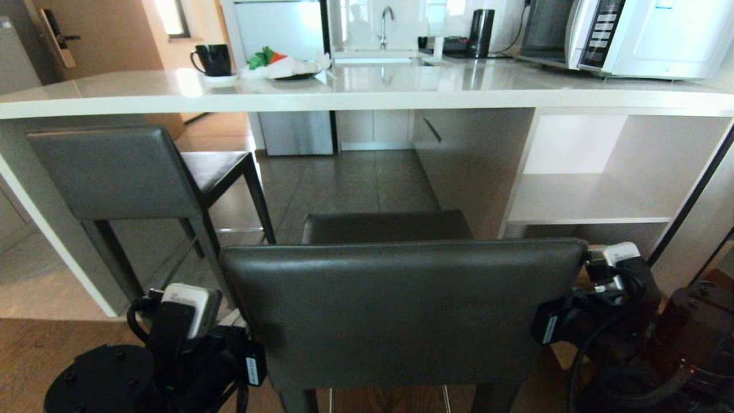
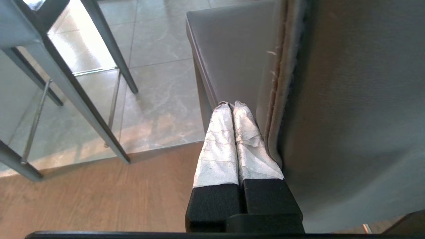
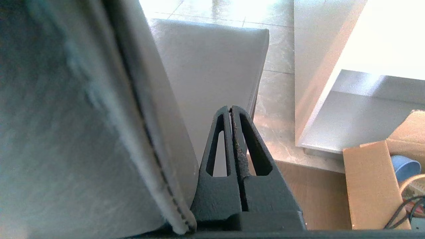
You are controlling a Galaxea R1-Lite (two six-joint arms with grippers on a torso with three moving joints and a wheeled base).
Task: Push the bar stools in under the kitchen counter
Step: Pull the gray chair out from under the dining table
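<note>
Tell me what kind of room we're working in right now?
A home kitchen, most likely: a long white counter with a sink tap behind it, a microwave and kettle on top, and bar stools at its edge.

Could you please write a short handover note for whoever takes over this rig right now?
Left gripper: shut, holding nothing, fingers alongside the left edge of the near bar stool's backrest.
Right gripper: shut, holding nothing, alongside the backrest's right edge.
Far bar stool: on the left, seat already under the kitchen counter.
Near bar stool: in front of the robot, short of the counter, with open floor ahead of its seat.
Done: far stool looks in.
Left: push the near stool in under the counter.
</note>
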